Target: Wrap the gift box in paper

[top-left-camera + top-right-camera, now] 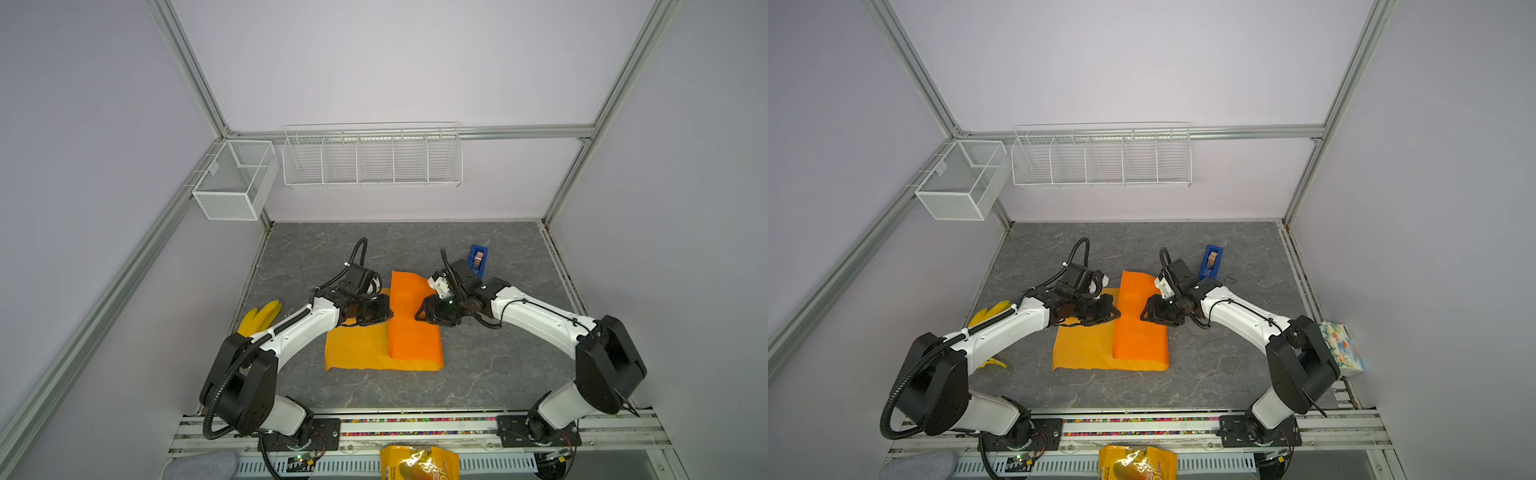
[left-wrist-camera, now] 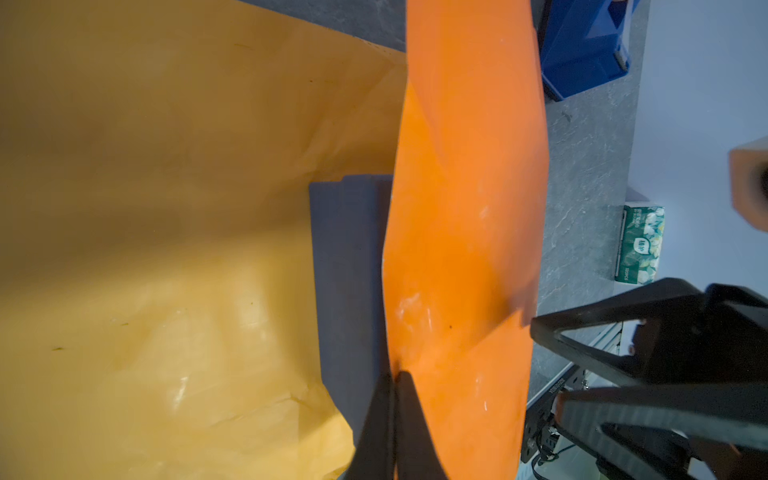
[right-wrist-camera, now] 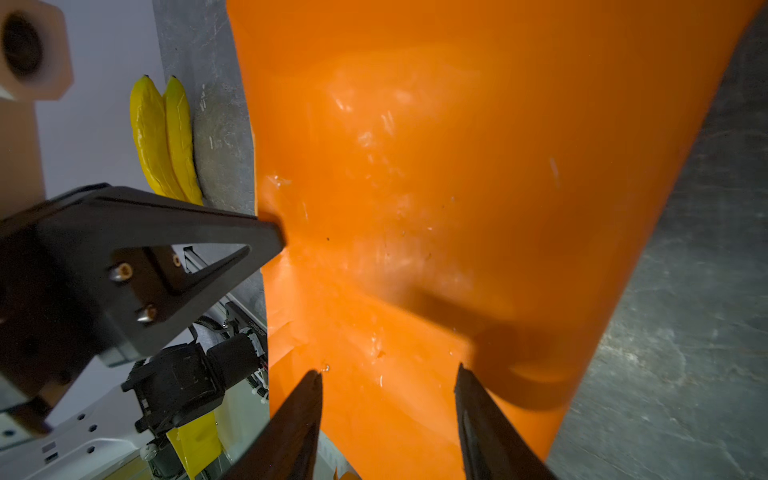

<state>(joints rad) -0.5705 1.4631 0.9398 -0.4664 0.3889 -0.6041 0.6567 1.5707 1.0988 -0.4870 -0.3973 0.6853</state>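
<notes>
The orange paper (image 1: 413, 332) lies mid-table in both top views, with one side folded over a raised hump and its paler underside (image 1: 357, 349) flat on the left. The navy gift box (image 2: 349, 270) shows only in the left wrist view, peeking out from under the fold. My left gripper (image 2: 395, 376) is shut on the folded paper's edge, at the hump's left side (image 1: 388, 313). My right gripper (image 3: 388, 370) is open at the hump's right side (image 1: 419, 313), its fingers spread just over the paper and holding nothing.
A blue tape dispenser (image 1: 478, 259) stands behind the right gripper. Yellow bananas (image 1: 259, 318) lie at the table's left edge, by the left arm. A tissue box (image 1: 1343, 349) sits at the right edge. A yellow snack bag (image 1: 419, 461) lies in front. Wire baskets (image 1: 372, 160) hang on the walls.
</notes>
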